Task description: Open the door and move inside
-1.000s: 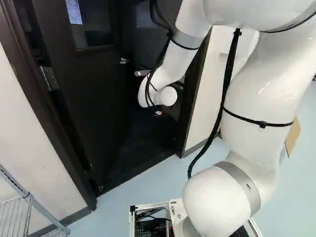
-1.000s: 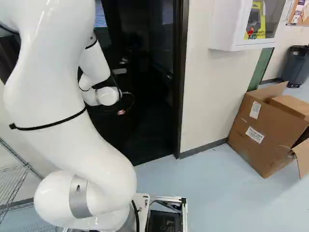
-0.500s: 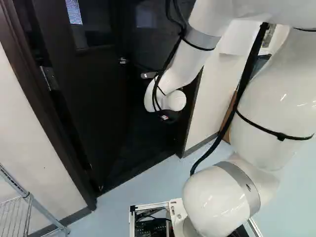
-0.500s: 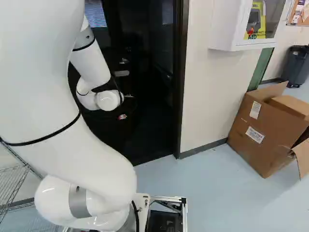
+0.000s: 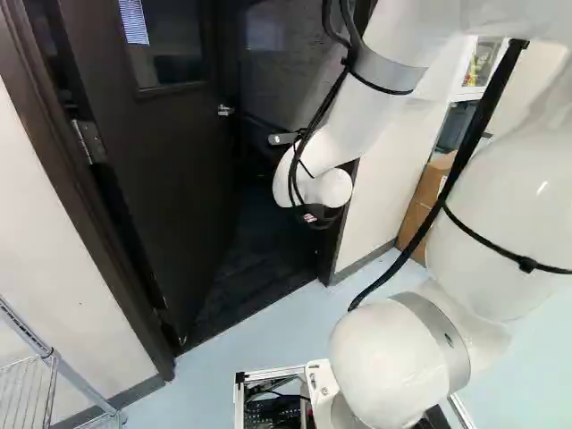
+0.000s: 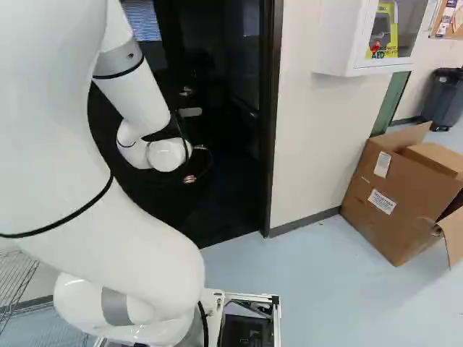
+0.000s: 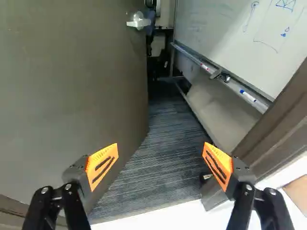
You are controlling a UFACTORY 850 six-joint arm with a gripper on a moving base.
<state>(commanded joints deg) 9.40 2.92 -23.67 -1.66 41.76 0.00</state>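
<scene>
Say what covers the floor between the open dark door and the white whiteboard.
Dark striped carpet lies between the door and whiteboard; the wrist view shows it.

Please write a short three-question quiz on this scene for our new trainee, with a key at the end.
1. True or false: the door stands partly open.
2. Choose one. In the wrist view, the gripper is:
A) shut on the handle
B) open, with nothing gripped
C) shut on the box
3. Fill in the blank: in the wrist view, a marker lies on the tray that runs along the lower edge of the ____.

Key: 1. True. 2. B. 3. Whiteboard.
</scene>
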